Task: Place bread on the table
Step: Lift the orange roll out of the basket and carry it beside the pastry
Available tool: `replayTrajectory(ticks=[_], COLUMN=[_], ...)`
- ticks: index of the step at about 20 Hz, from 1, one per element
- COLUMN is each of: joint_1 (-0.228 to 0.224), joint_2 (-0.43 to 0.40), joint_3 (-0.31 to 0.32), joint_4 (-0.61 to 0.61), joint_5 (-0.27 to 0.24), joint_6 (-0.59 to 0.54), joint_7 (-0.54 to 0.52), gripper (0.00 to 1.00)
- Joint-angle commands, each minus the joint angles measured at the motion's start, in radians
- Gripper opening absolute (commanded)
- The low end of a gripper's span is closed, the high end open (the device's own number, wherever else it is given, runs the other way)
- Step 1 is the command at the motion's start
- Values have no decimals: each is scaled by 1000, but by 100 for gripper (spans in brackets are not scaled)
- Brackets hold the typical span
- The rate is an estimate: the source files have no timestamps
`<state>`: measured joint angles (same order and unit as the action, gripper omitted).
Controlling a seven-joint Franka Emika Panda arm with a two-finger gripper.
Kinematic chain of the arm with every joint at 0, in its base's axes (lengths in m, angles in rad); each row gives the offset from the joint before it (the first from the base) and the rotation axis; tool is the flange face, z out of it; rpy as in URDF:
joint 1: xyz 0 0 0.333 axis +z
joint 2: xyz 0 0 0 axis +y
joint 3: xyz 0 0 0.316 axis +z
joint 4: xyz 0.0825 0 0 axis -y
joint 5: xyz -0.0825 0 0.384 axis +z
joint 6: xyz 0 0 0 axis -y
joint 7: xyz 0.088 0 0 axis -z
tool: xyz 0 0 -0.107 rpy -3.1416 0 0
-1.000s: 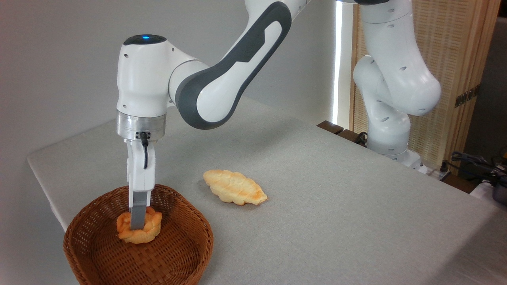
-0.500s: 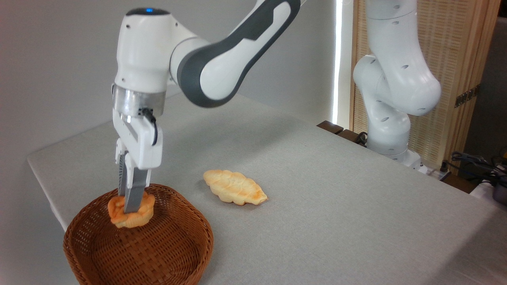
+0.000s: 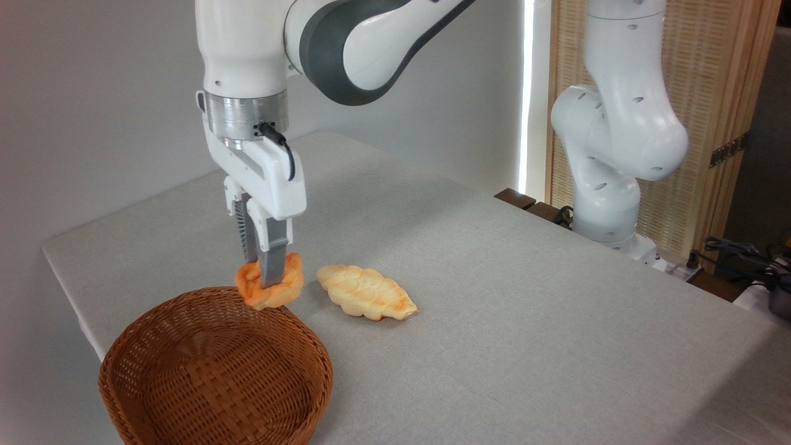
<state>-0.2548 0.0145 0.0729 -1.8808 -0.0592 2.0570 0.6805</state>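
Gripping the bread [image 3: 270, 290], your pincer [image 3: 262, 281] has its two grey fingers [image 3: 272, 262] clamped on the small orange bun from above, one on each side. You can see the bun held in the air, tilted only slightly, above the far rim of the wicker basket [image 3: 216, 369] and clear of it. Your basket sits at the near left corner of the worktop [image 3: 525, 309] with nothing inside it. Just to the right of the held bun, you have a pale braided loaf [image 3: 366, 292] lying flat on the grey cloth, near but not touching. Your arm [image 3: 371, 37] reaches in from the upper right, its wrist pointing straight down.
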Motion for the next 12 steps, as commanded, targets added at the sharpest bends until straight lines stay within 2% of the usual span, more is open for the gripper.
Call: replayTrajectory(ticks=[1,2,3,4,6,12], joint_1=[-6,-9,-12,-14,-17,-41], joint_2=[-36,-34,-34,-34,-30,-8], joint_3=[4,2,2,-1,-11,-27], joint_4=[-35,-35,-40,-50,-70,-109], joint_5=[-48,-59,-73,-79,-79,-77], joint_6=[-95,-116,-120,-120,-127,-130], joint_7=[-24,-35,-53,-73,-117,-114], gripper=[57,62,72,75,100,100])
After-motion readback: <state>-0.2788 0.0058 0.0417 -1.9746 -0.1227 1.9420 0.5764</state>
